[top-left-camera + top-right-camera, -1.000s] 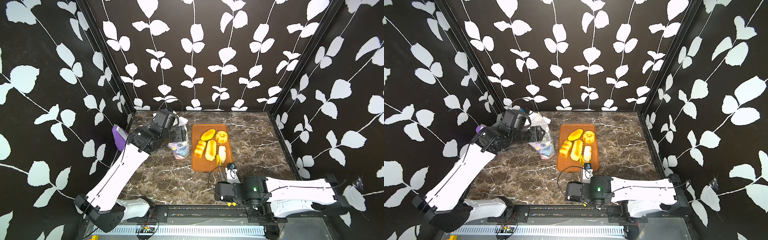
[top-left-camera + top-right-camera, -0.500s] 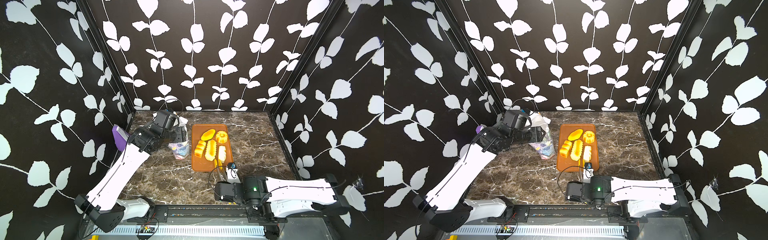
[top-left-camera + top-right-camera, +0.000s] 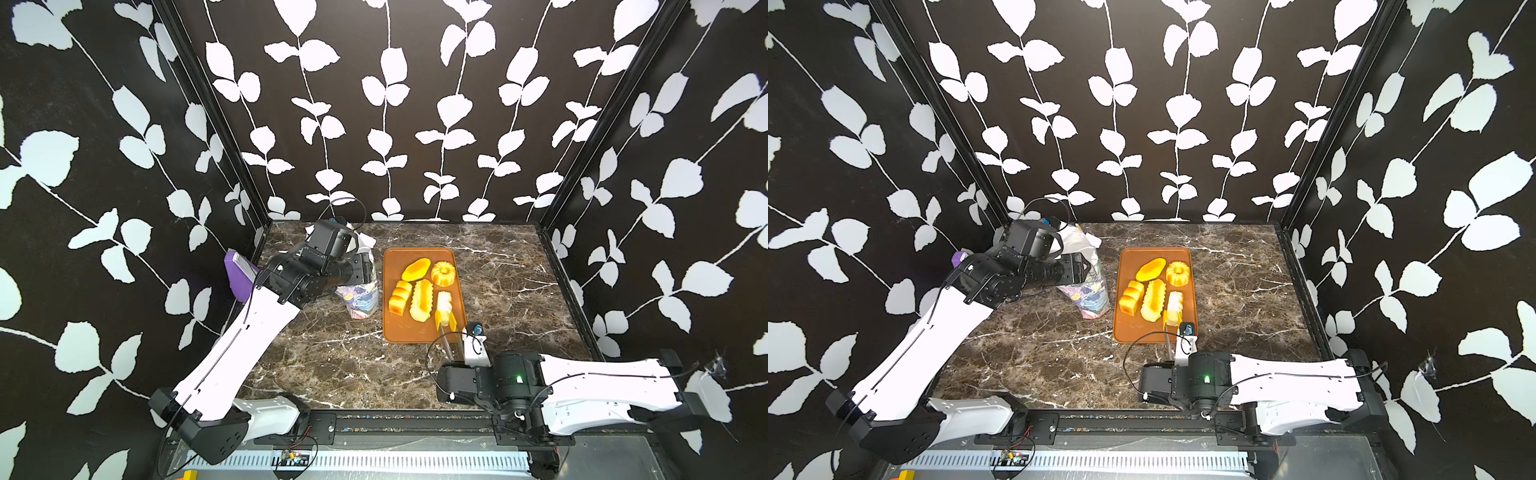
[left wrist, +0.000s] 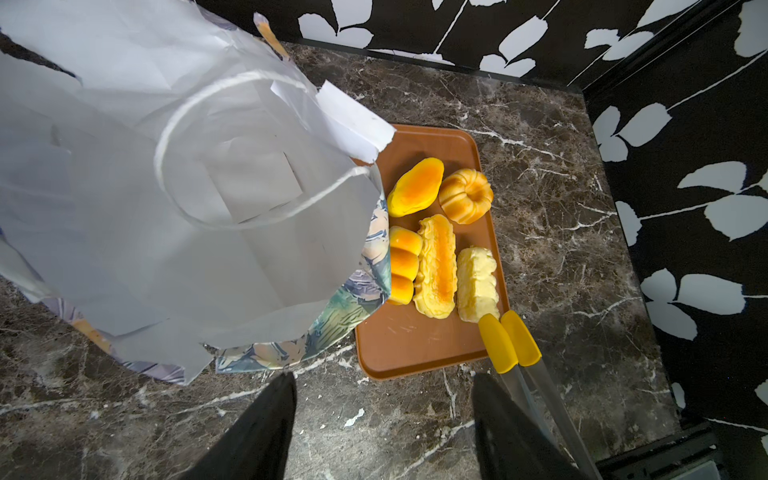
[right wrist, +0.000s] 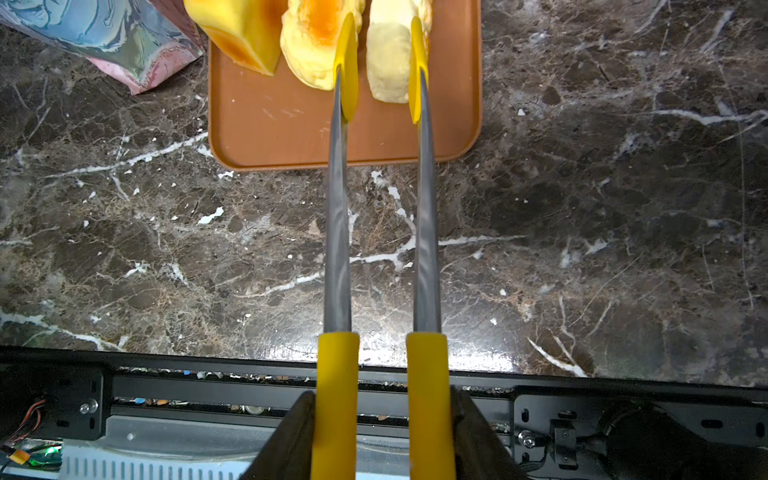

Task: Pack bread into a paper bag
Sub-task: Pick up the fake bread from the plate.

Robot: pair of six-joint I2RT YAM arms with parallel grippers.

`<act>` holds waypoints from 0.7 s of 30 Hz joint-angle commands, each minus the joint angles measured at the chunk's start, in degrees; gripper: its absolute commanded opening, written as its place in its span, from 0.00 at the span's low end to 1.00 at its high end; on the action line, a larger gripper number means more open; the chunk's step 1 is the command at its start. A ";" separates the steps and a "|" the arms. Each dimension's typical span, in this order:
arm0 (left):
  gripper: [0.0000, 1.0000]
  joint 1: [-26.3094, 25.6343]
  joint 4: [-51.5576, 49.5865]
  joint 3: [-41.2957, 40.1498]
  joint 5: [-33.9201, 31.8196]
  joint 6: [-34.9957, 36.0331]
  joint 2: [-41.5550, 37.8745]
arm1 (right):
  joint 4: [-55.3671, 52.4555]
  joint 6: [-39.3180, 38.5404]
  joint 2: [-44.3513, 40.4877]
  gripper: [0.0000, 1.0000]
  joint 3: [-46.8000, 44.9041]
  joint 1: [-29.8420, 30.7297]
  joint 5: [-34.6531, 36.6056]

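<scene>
Five golden bread pieces lie on an orange tray [image 3: 415, 332]: an oval bun [image 3: 415, 269], a bundt [image 3: 443, 273], a segmented loaf [image 3: 399, 297], a ridged loaf [image 3: 421, 300] and a paler loaf [image 3: 444, 305]. The paper bag [image 3: 361, 297] stands just left of the tray, its white mouth [image 4: 187, 208] gaping. My left gripper [image 4: 382, 415] hovers open beside the bag, nothing between its fingers. My right gripper [image 5: 381, 399] is shut on the yellow handles of metal tongs [image 5: 338, 208]. The tongs' yellow tips straddle the near end of the paler loaf [image 5: 388, 54].
A purple box [image 3: 239, 276] leans at the left wall behind my left arm. Bare marble table [image 3: 332, 357] lies in front of the bag and right of the tray [image 3: 1246, 291]. Black patterned walls close in three sides.
The tongs' arms have spread apart as my right gripper eased its squeeze, and the tips now sit either side of the paler loaf. My left arm has barely moved.
</scene>
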 commanded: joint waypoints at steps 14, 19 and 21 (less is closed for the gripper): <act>0.70 0.31 -0.11 -0.07 1.07 0.99 1.37 | -0.53 1.31 -0.72 0.56 -2.24 -0.73 5.15; 0.70 0.33 -0.83 1.16 0.63 1.38 1.45 | 2.45 -0.02 -0.52 0.56 -3.78 -1.91 4.35; 0.70 0.29 -1.22 1.36 0.40 1.59 1.58 | 3.85 -0.69 -0.36 0.56 -4.47 -2.65 4.01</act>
